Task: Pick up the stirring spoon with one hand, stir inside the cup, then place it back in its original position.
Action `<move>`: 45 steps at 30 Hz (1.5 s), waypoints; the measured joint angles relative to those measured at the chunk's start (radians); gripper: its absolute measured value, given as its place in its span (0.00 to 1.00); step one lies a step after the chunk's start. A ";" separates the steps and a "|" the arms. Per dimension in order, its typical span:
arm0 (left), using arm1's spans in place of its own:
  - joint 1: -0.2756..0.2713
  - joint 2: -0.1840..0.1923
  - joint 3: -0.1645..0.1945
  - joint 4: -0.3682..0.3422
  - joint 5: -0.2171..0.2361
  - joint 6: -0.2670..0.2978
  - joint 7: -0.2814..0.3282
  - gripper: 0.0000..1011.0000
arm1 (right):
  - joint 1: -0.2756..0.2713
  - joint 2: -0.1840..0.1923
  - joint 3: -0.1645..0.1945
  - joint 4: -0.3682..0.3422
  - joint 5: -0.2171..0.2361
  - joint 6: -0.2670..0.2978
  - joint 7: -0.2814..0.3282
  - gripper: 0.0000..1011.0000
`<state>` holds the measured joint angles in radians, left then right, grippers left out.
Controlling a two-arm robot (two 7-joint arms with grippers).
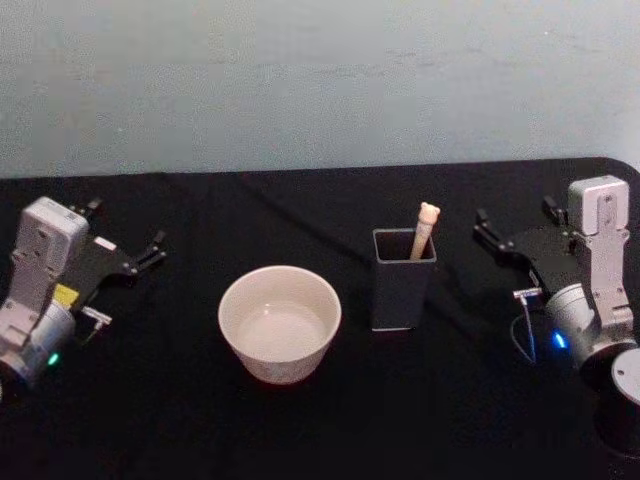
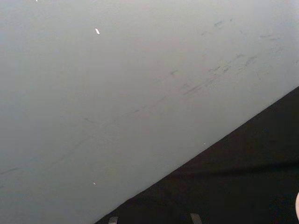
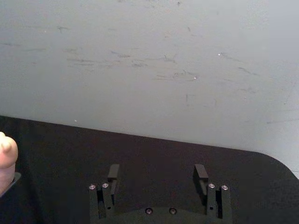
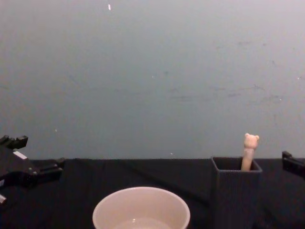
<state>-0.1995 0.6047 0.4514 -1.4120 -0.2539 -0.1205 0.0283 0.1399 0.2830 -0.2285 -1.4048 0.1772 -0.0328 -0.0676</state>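
Nearest to me on the black table [image 1: 300, 440] stands the cup [image 1: 280, 322], a wide cream-white bowl, upright, with a pale interior and nothing standing in it. Just to its right, apart from it and a little farther back, stands the dark grey square holder [image 1: 403, 279], also upright. The stirring spoon [image 1: 424, 230] stands in this holder, leaning toward the back right corner, its bear-head top above the rim and its lower end hidden inside. From the chest view the same order holds: cup [image 4: 141, 210] low at centre, holder [image 4: 236, 191] to the right, spoon [image 4: 249, 150] rising out of it with the bear head clear of the rim.

At the table's left edge, my left gripper [image 1: 150, 250] rests well apart from the cup, pointing toward the centre, with its two black fingers spread apart and nothing between them. At the right edge, my right gripper [image 1: 515, 226] rests well apart from the holder and points inward too; in its wrist view, my right gripper [image 3: 156, 173] shows two fingers standing wide apart over bare black cloth, gripping nothing. The bear head [image 3: 5, 161] shows at the edge of that view.

Farthest back, a pale grey wall [image 1: 320, 80] with faint scuffs rises behind the table.
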 joint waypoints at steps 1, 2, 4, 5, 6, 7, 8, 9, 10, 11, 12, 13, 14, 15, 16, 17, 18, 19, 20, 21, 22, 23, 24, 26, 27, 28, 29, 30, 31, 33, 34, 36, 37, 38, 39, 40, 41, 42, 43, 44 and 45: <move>0.000 0.000 0.000 0.000 0.000 0.000 0.000 0.99 | 0.000 0.000 0.000 0.000 0.000 0.000 0.000 0.99; 0.000 0.000 0.000 0.000 0.000 0.000 0.000 0.99 | 0.000 0.000 0.000 -0.001 0.000 -0.001 0.000 0.99; 0.000 0.000 0.000 0.000 0.000 0.000 0.000 0.99 | 0.000 0.000 0.000 -0.001 0.000 -0.001 0.000 0.99; 0.000 0.000 0.000 0.000 0.000 0.000 0.000 0.99 | 0.000 0.000 0.000 -0.001 0.000 -0.001 0.000 0.99; 0.000 0.000 0.000 0.000 0.000 0.000 0.000 0.99 | 0.000 0.001 0.000 -0.001 0.000 -0.001 0.000 0.99; 0.000 0.000 0.000 0.000 0.000 0.000 0.000 0.99 | 0.000 0.001 0.000 -0.001 0.000 -0.001 0.000 0.99; 0.000 0.000 0.000 0.000 0.000 0.000 0.000 0.99 | 0.000 0.001 0.000 -0.001 0.000 -0.002 -0.001 0.99; 0.000 0.000 0.000 0.000 0.000 0.000 0.000 0.99 | 0.000 0.001 0.000 -0.001 0.000 -0.002 -0.001 0.99; 0.000 0.000 0.000 0.000 0.000 0.000 0.000 0.99 | 0.000 0.001 0.000 -0.002 0.000 -0.002 -0.001 0.99; 0.000 0.000 0.000 0.000 0.000 0.000 0.000 0.99 | 0.000 0.001 0.000 -0.002 0.000 -0.002 -0.001 0.99; 0.000 0.000 0.000 0.000 0.000 0.000 0.000 0.99 | 0.000 0.001 0.000 -0.002 0.000 -0.002 -0.001 0.99; 0.000 0.000 0.000 0.000 0.000 0.000 0.000 0.99 | 0.000 0.001 0.000 -0.002 0.000 -0.002 -0.001 0.99; 0.000 0.000 0.000 0.000 0.000 0.000 0.000 0.99 | 0.000 0.001 0.000 -0.002 0.000 -0.002 -0.001 0.99; 0.000 0.000 0.000 0.000 0.000 0.000 0.000 0.99 | 0.000 0.001 0.000 -0.002 0.000 -0.002 -0.001 0.99; 0.000 0.000 0.000 0.000 0.000 0.000 0.000 0.99 | 0.000 0.001 0.000 -0.002 0.000 -0.002 -0.001 0.99; 0.000 0.000 0.000 0.000 0.000 0.000 0.000 0.99 | 0.000 0.001 0.000 -0.002 0.000 -0.002 -0.001 0.99; 0.000 0.000 0.000 0.000 0.000 0.000 0.000 0.99 | 0.000 0.001 0.000 -0.002 0.000 -0.003 -0.001 0.99; 0.000 0.000 0.000 0.000 0.000 0.000 0.000 0.99 | 0.000 0.001 0.000 -0.002 0.000 -0.003 -0.001 0.99; 0.000 0.000 0.000 0.000 0.000 0.000 0.000 0.99 | 0.000 0.001 0.000 -0.002 0.000 -0.003 -0.001 0.99; 0.000 0.000 0.000 0.000 0.000 0.000 0.000 0.99 | 0.000 0.001 0.000 -0.002 0.000 -0.003 -0.001 0.99; 0.000 0.000 0.000 0.000 0.000 0.000 0.000 0.99 | 0.000 0.001 0.000 -0.002 0.000 -0.003 -0.001 0.99; 0.000 0.000 0.000 0.000 0.000 0.000 0.000 0.99 | 0.000 0.001 0.000 -0.002 0.000 -0.003 -0.001 0.99; 0.000 0.000 0.000 0.000 0.000 0.000 0.000 0.99 | 0.000 0.001 0.000 -0.002 0.000 -0.003 -0.001 0.99; 0.000 0.000 0.000 0.000 0.000 0.000 0.000 0.99 | 0.000 0.001 0.000 -0.002 0.000 -0.003 -0.001 0.99; 0.000 0.000 0.000 0.000 0.000 0.000 0.000 0.99 | 0.000 0.001 0.000 -0.002 0.000 -0.003 -0.001 0.99; 0.000 0.000 0.000 0.000 0.000 0.000 0.000 0.99 | 0.000 0.001 0.000 -0.002 0.000 -0.003 -0.001 0.99; 0.000 0.000 0.000 0.000 0.000 0.000 0.000 0.99 | 0.000 0.001 0.000 -0.002 0.000 -0.003 -0.001 0.99; 0.000 0.000 0.000 0.000 0.000 0.000 0.000 0.99 | 0.000 0.001 0.000 -0.002 0.000 -0.003 -0.001 0.99; 0.000 0.000 0.000 0.000 0.000 0.000 0.000 0.99 | 0.000 0.001 0.000 -0.002 0.000 -0.003 -0.001 0.99; 0.000 0.000 0.000 0.000 0.000 0.000 0.000 0.99 | 0.000 0.001 0.000 -0.002 0.000 -0.003 -0.001 0.99; 0.000 0.000 0.000 0.000 0.000 0.000 0.000 0.99 | 0.000 0.001 0.000 -0.002 0.000 -0.003 -0.001 0.99; 0.000 0.000 0.000 0.000 0.000 0.000 0.000 0.99 | 0.000 0.001 0.000 -0.002 0.000 -0.003 -0.001 0.99; 0.000 0.000 0.000 0.000 0.000 0.000 0.000 0.99 | 0.000 0.001 0.000 -0.002 0.000 -0.003 -0.001 0.99; 0.000 0.000 0.000 0.000 0.000 0.000 0.000 0.99 | 0.000 0.001 0.000 -0.002 0.000 -0.003 -0.001 0.99; 0.000 0.000 0.000 0.000 0.000 0.000 0.000 0.99 | 0.000 0.001 0.000 -0.002 0.000 -0.003 -0.001 0.99; 0.000 0.000 0.000 0.000 0.000 0.000 0.000 0.99 | 0.000 0.001 0.000 -0.002 0.000 -0.003 -0.001 0.99; 0.000 0.000 0.000 0.000 0.000 0.000 0.000 0.99 | 0.000 0.001 0.000 -0.002 0.000 -0.003 -0.001 0.99; 0.000 0.000 0.000 0.000 0.000 0.000 0.000 0.99 | 0.000 0.001 0.000 -0.002 0.000 -0.003 -0.001 0.99; 0.000 0.000 0.000 0.000 0.000 0.000 0.000 0.99 | 0.000 0.001 0.000 -0.002 0.000 -0.003 -0.001 0.99; 0.000 0.000 0.000 0.000 0.000 0.000 0.000 0.99 | 0.000 0.001 0.000 -0.002 0.000 -0.003 -0.001 0.99; 0.000 0.000 0.000 0.000 0.000 0.000 0.000 0.99 | 0.000 0.001 0.000 -0.002 0.000 -0.003 -0.001 0.99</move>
<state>-0.1995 0.6047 0.4514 -1.4119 -0.2539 -0.1205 0.0283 0.1399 0.2836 -0.2289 -1.4070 0.1773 -0.0360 -0.0688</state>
